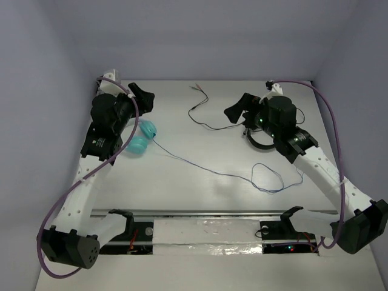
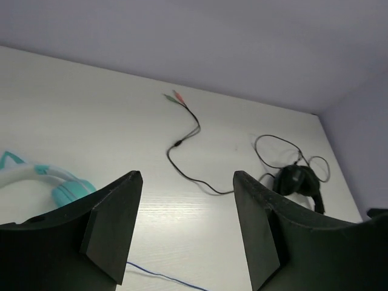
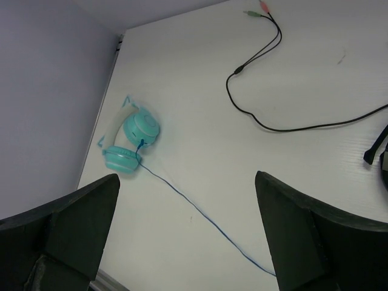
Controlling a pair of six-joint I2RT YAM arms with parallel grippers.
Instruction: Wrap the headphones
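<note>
The turquoise headphones (image 1: 142, 137) lie at the table's left, partly under my left arm; they also show in the right wrist view (image 3: 133, 138) and at the left edge of the left wrist view (image 2: 57, 185). Their thin blue cable (image 1: 206, 168) runs right across the table and ends in a loop (image 1: 273, 179); the cable also shows in the right wrist view (image 3: 200, 213). My left gripper (image 1: 140, 96) is open and empty, raised just behind the headphones. My right gripper (image 1: 237, 108) is open and empty, raised at the right.
Black headphones (image 1: 259, 136) lie under my right wrist, with a black cable (image 1: 203, 115) running to pink and green plugs (image 1: 197, 86) near the back. Grey walls close in the left, back and right. A metal rail (image 1: 206, 215) runs along the near edge.
</note>
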